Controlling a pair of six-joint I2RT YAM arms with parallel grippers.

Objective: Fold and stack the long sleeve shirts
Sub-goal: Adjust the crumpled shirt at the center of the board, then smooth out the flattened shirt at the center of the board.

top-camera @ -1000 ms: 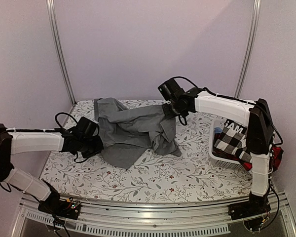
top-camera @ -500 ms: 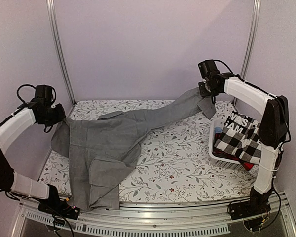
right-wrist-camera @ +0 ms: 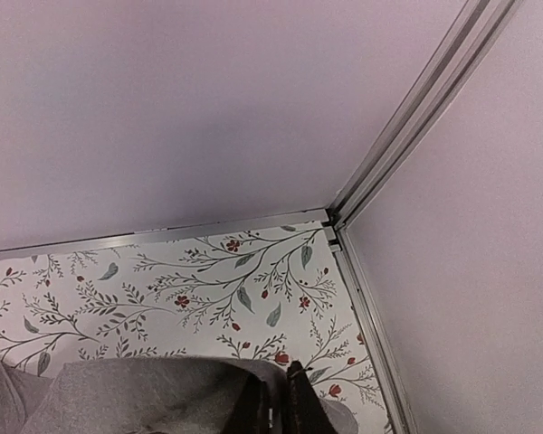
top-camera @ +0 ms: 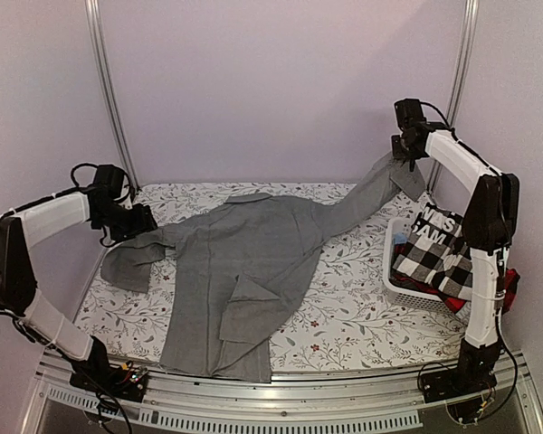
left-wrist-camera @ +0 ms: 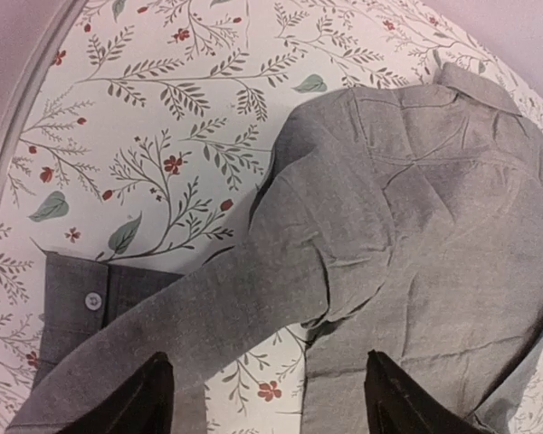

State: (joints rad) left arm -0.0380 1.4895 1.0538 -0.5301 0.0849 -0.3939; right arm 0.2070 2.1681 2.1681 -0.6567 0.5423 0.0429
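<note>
One mid-grey collared shirt (top-camera: 253, 262) lies spread on the floral table (top-camera: 362, 307). The left gripper (left-wrist-camera: 270, 398) hovers with fingers parted, gripping nothing. One sleeve passes beneath and between them, its buttoned cuff (left-wrist-camera: 81, 303) just outside one fingertip. The right gripper (right-wrist-camera: 273, 402) is clenched on the other sleeve's end, lifted off the table. Below it, a white basket (top-camera: 407, 291) holds a black-and-white checked shirt (top-camera: 434, 258).

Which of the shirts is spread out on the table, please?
The plain grey shirt: it lies mostly flat on the table, whereas the checked shirts sit bunched in the white basket.
</note>
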